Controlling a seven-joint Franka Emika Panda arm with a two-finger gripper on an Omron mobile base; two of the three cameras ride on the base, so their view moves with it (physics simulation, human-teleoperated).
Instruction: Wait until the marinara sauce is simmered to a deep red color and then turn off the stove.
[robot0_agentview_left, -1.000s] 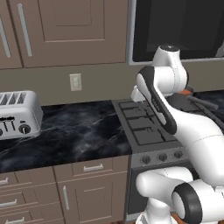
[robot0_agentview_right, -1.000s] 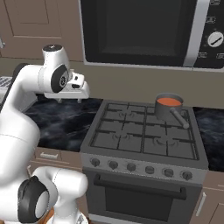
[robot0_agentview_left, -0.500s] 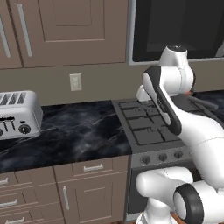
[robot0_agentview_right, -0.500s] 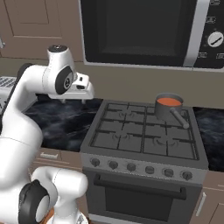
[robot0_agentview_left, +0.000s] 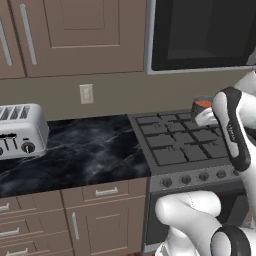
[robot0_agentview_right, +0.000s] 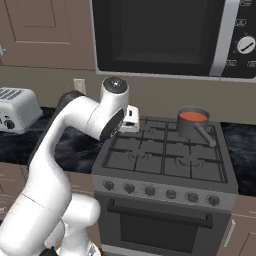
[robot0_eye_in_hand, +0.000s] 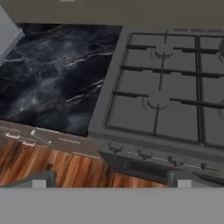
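Note:
The stove (robot0_agentview_right: 165, 160) is a wide grey gas range with dark grates and a row of round knobs (robot0_agentview_right: 150, 191) along its front. On its back right burner stands a small grey saucepan (robot0_agentview_right: 191, 125) holding orange-red marinara sauce (robot0_agentview_right: 193, 116). My gripper (robot0_agentview_right: 131, 120) hovers over the stove's back left corner, well left of the pan. In the hand view the gripper (robot0_eye_in_hand: 109, 181) looks down on the stove (robot0_eye_in_hand: 162, 100) and its knobs (robot0_eye_in_hand: 142, 154); the two fingertips (robot0_eye_in_hand: 39, 179) stand far apart with nothing between them. In the left base view my arm partly hides the saucepan (robot0_agentview_left: 202, 106).
A silver toaster (robot0_agentview_left: 20, 134) sits on the black marble counter (robot0_agentview_left: 85, 150) left of the stove. A microwave (robot0_agentview_right: 165, 37) hangs above the range. Brown cabinets and drawers (robot0_agentview_left: 65, 220) lie below the counter, a wall outlet (robot0_agentview_left: 86, 93) behind it.
My arm has swung right and down, carrying the hand from above the counter to over the stove's back left corner. The pan and the sauce look the same.

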